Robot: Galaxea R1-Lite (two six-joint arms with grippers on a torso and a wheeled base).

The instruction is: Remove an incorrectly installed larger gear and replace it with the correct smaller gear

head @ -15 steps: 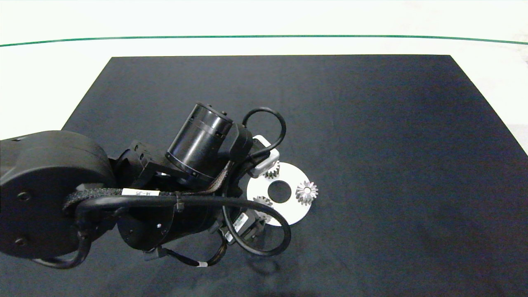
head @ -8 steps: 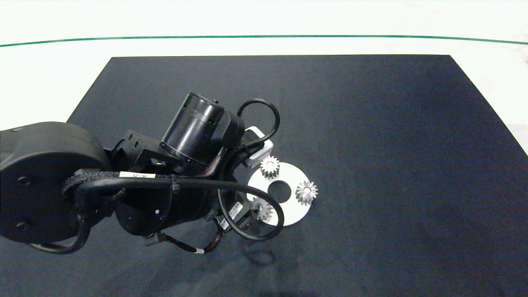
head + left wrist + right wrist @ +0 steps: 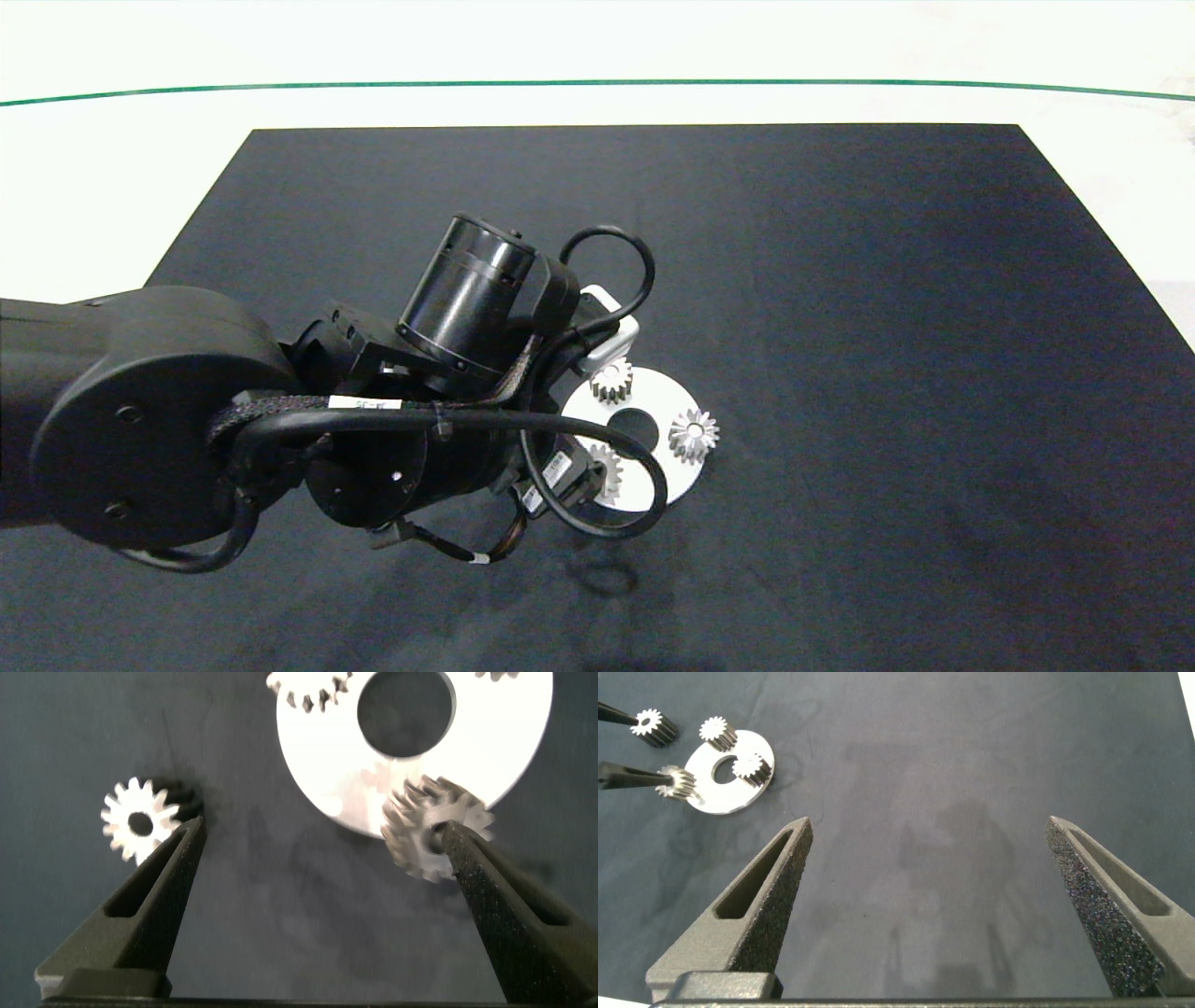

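Left tool (image 3: 322,845) wide open, one finger (image 3: 486,882) touching larger gear (image 3: 434,826)

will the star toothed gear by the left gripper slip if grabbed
The larger gear looks solid metal, so probably rigid and heavy for its size. Its flared teeth give the open left gripper uneven contact; it may twist or slip. Sitting at the white disc rim, it could tip if nudged.

Larger gear (image 3: 434,831): bright metal, shiny teeth. Smaller gear (image 3: 140,821): same silvery metal. Disc (image 3: 680,471): white, smooth, semi-gloss. Mat (image 3: 887,327): black cloth, matt, fine weave. Left gripper (image 3: 322,849) fingers (image 3: 154,905): dark matt plastic, pads rough, grainy.
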